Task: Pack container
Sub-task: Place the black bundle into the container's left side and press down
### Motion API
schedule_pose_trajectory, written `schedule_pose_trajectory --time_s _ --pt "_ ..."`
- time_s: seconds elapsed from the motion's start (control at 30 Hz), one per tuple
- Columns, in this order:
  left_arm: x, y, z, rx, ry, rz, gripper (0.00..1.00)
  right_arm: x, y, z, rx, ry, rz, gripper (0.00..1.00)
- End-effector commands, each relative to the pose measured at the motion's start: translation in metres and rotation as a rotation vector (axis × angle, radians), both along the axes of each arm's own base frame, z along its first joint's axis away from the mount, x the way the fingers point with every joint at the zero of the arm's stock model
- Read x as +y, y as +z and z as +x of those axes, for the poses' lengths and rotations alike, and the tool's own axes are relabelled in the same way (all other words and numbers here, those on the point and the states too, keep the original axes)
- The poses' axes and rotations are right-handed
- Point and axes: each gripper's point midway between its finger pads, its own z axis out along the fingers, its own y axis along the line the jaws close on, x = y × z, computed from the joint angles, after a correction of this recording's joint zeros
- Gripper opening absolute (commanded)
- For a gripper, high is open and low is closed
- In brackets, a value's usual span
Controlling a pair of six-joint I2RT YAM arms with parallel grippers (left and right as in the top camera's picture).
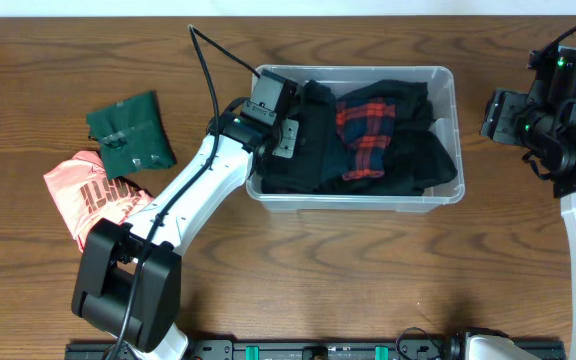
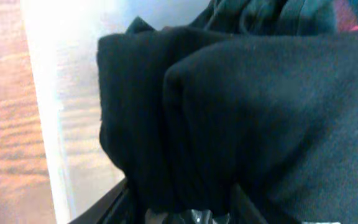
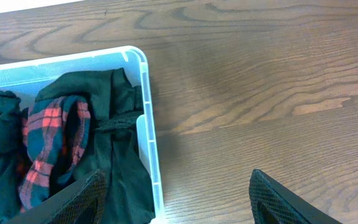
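Observation:
The clear container (image 1: 356, 204) stands at the table's middle right and holds dark garments and a red and blue plaid garment (image 1: 368, 135). My left gripper (image 1: 286, 138) is down in the container's left end, its fingers closed round a fold of a black garment (image 1: 298, 165). In the left wrist view the black garment (image 2: 241, 112) fills the frame between the fingers (image 2: 182, 210), beside the container's wall (image 2: 48, 124). My right gripper (image 1: 495, 112) is open and empty, off the container's right end. In the right wrist view its fingers (image 3: 176, 199) straddle the container's rim (image 3: 143, 93), with the plaid garment (image 3: 42, 149) to the left.
A folded dark green garment (image 1: 128, 130) and a pink garment with dark lettering (image 1: 93, 192) lie on the wooden table left of the container. The left arm's cable arcs over the table behind the gripper.

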Motion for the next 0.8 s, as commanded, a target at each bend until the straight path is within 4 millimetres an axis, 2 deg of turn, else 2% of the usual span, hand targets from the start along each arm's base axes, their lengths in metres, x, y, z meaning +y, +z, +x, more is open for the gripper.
schedule_pose_trajectory --time_s 0.0,0.17,0.37,0.47,0.6,0.7,0.77 --pt "0.028 -0.050 -0.035 0.183 0.028 0.132 0.47 -0.002 0.001 -0.001 -0.002 0.006 -0.006 0.72" --pt "0.038 -0.066 -0.049 0.255 0.011 0.195 0.47 -0.002 0.002 0.000 -0.008 0.006 -0.006 0.72" --pt "0.043 -0.110 -0.056 0.347 -0.011 0.257 0.46 -0.002 0.002 0.000 -0.007 0.007 -0.005 0.72" --pt "0.042 -0.114 -0.053 0.341 -0.012 0.256 0.50 -0.001 0.002 -0.001 -0.004 0.007 -0.005 0.72" --pt "0.045 -0.087 -0.039 0.267 -0.013 0.283 0.57 0.000 0.002 -0.001 -0.004 0.012 0.000 0.72" --pt "0.047 -0.045 -0.033 0.194 0.004 0.276 0.61 0.000 0.002 -0.001 -0.004 0.012 0.000 0.72" --pt "0.046 -0.004 -0.031 0.125 0.012 0.242 0.63 0.000 0.002 -0.001 -0.004 0.011 -0.001 0.72"
